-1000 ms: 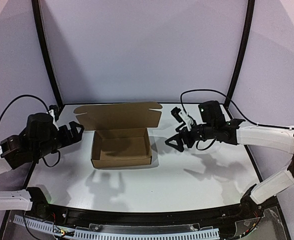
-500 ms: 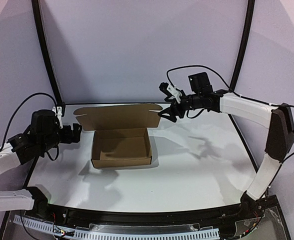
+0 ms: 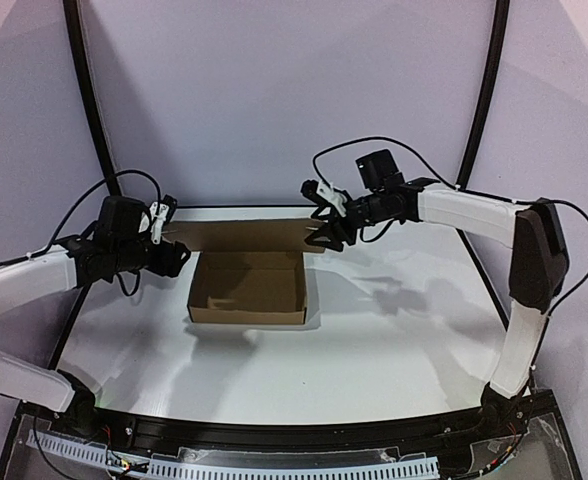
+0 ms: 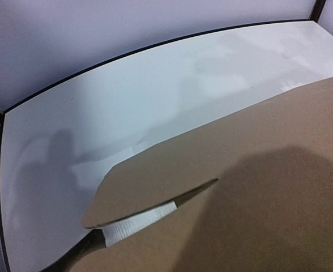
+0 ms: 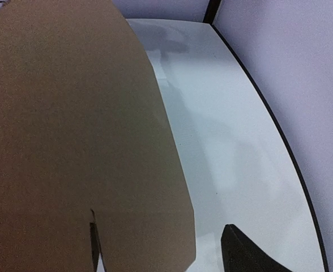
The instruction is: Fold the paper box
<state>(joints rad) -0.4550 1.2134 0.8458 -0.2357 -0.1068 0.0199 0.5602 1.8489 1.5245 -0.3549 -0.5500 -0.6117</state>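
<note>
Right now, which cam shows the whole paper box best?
Top external: the whole paper box shows, tray open, lid flap behind it. Both wrist views show only a close patch of brown lid cardboard, no tray.

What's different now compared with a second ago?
The left gripper swung in to the left end of the lid of the box, the right gripper to its right end. The lid looks lower. The box stayed open, roughly in place.
</note>
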